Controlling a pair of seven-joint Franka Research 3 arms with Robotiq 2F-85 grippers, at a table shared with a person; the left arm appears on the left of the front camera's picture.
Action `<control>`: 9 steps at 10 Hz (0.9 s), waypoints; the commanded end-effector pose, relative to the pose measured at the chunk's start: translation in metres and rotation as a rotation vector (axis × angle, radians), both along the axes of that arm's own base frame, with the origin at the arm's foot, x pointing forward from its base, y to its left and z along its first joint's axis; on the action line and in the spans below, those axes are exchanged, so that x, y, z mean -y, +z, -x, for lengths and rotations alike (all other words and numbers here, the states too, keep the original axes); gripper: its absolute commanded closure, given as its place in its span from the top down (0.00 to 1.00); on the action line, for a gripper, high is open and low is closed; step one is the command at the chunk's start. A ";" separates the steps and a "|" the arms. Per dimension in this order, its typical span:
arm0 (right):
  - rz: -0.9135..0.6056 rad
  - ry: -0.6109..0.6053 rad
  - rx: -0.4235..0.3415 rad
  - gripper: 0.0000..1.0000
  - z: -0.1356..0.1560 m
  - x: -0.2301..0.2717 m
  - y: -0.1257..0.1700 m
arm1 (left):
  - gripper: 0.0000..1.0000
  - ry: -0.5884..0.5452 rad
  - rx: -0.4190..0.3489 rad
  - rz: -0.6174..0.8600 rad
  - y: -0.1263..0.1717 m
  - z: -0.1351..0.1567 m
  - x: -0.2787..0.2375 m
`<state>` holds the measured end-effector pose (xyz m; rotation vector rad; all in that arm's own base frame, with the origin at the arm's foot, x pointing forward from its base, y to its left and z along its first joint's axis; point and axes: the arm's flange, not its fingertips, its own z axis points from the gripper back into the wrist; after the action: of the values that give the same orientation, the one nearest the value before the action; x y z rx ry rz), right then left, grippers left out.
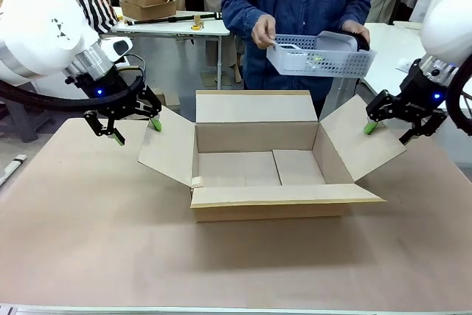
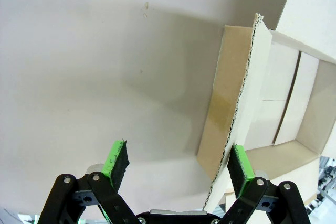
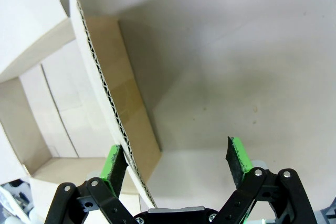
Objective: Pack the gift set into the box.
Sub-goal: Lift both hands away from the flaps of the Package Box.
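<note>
Before the near wall of the large brown corrugated cardboard box [image 1: 265, 213], bare tan-covered desk [image 1: 88, 248] is seen. The box itself stands upright at mid-desk, all four flaps spread and its floor empty. At the box's left side, the left hand [image 1: 137, 131] is held wide open astride the free edge of the left flap [image 1: 168, 154]. That fluted edge lies between the green pads [image 2: 116, 163], close by one of them, and nothing is clamped. At the box's right side, the right hand [image 1: 388, 133] is likewise spread wide around the edge of the right flap [image 1: 361, 149], gripping nothing. Beyond the box's far flap, a white perforated plastic basket [image 1: 321, 60] is held above it by a person in a blue denim shirt; its contents cannot be made out. The step in hand is judged to be holding the side flaps back so the mouth is free for loading. Next, the flaps would need to be held spread, perhaps pinched, while the set is lowered in.
</note>
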<state>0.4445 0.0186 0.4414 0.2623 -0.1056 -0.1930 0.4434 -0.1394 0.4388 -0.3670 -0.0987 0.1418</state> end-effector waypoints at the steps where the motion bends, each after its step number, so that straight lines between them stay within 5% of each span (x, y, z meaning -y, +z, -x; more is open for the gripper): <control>1: 0.026 -0.007 -0.008 1.00 0.001 0.001 0.001 | 1.00 0.017 0.004 -0.017 0.002 0.000 0.000; 9: 0.026 -0.007 -0.008 1.00 0.001 0.001 0.001 | 1.00 0.017 0.004 -0.017 0.002 0.000 0.000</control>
<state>0.4445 0.0186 0.4414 0.2623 -0.1056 -0.1930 0.4434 -0.1394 0.4388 -0.3670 -0.0987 0.1418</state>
